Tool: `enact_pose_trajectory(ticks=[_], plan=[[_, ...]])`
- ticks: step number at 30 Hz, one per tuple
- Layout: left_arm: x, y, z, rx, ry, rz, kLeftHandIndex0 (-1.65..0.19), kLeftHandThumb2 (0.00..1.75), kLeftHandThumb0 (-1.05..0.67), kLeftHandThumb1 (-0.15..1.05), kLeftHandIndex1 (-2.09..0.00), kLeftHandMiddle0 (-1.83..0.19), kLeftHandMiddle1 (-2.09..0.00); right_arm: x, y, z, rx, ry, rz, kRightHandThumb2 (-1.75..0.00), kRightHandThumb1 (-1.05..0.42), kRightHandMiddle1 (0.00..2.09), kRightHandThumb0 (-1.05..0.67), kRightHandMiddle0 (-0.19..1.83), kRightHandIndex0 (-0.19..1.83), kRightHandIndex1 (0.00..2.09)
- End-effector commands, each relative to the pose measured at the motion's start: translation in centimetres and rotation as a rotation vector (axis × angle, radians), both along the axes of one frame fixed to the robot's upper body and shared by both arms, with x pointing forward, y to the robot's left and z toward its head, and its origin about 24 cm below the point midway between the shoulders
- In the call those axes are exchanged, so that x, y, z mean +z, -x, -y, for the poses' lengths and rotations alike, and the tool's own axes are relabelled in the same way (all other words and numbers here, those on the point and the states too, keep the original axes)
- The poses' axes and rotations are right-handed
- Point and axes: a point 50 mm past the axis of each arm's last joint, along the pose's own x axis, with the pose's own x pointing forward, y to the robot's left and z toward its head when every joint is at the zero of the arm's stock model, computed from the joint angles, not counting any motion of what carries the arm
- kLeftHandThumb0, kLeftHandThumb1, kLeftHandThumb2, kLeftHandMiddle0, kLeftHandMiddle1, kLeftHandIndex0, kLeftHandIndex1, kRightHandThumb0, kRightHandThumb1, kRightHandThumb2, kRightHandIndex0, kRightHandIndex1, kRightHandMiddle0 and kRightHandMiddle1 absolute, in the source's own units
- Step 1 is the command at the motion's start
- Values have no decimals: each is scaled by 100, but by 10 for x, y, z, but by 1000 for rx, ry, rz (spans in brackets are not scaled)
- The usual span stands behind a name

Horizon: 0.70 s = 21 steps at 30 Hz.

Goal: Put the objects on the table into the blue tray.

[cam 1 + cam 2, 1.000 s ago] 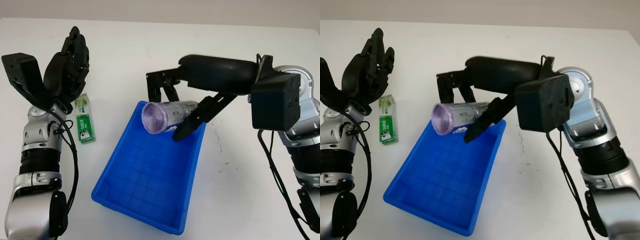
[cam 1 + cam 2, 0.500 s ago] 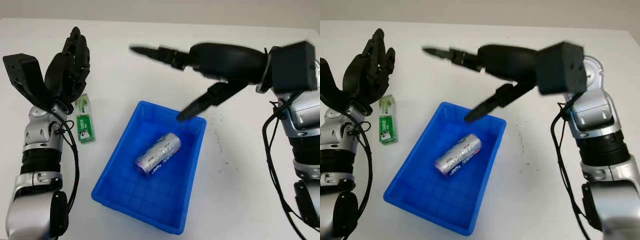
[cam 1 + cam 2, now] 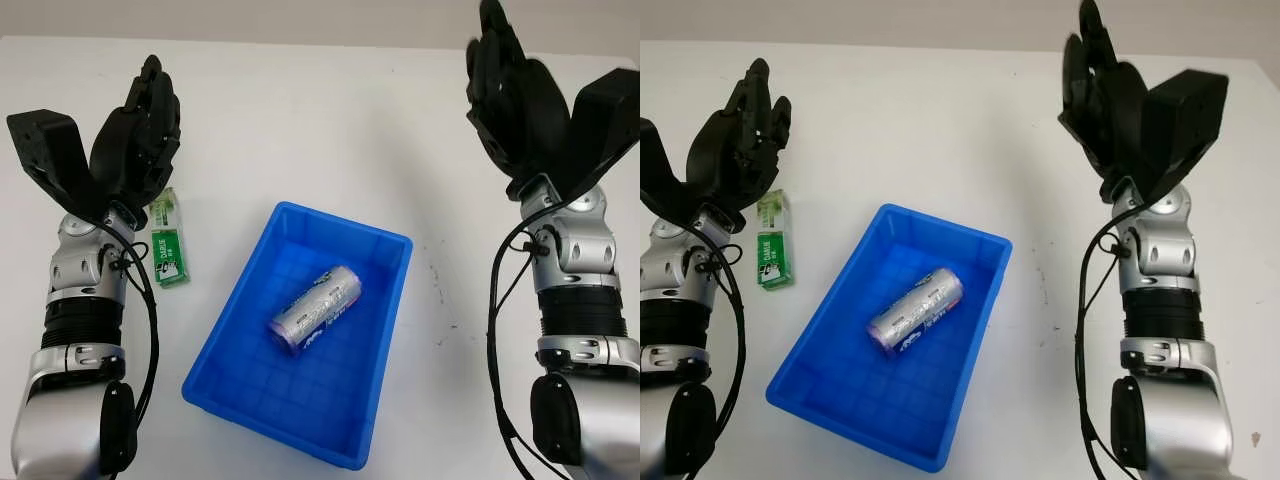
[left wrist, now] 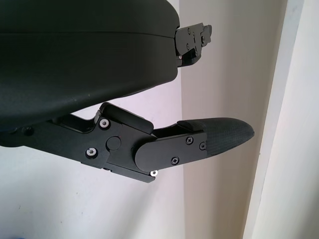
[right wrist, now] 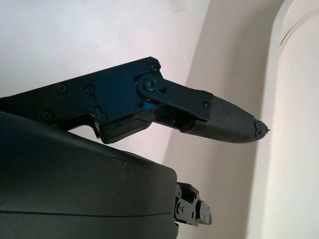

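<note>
A silver and purple can [image 3: 315, 309] lies on its side inside the blue tray [image 3: 235, 300] at the table's middle. A green and white packet [image 3: 168, 240] lies flat on the table left of the tray. My left hand [image 3: 140, 135] is raised at the far left, just above the packet, open and holding nothing. My right hand [image 3: 515, 95] is raised at the far right, well away from the tray, open and holding nothing.
The white table [image 3: 330, 130] runs back to a pale wall behind it. A few small dark marks [image 3: 440, 285] dot the table right of the tray.
The right hand let go of the can, which dropped into the tray and settled on its side. That hand then swung up and back to the far right. The left hand stayed put.
</note>
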Motion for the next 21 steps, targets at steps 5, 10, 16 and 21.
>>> enact_pose_trajectory(ticks=[5,10,16,21], plan=[[7,0,-5,5,-4,13,19,59,-75,105,0,19,0,-19,5,8,-66,23,-47,-85,-105,0,-80,-19,-19,0],[8,-1,-4,5,-4,10,19,56,-75,105,0,19,0,-27,8,9,-52,25,-77,-87,-105,0,-77,-19,-19,0],[10,-3,-3,1,-15,13,19,57,-74,105,0,19,0,-28,8,5,-29,22,-85,-88,-105,0,-75,-19,-19,0],[35,-1,-3,-39,-129,82,19,43,-74,105,0,19,0,-26,9,5,-14,18,-78,-88,-105,0,-75,-19,-19,0]])
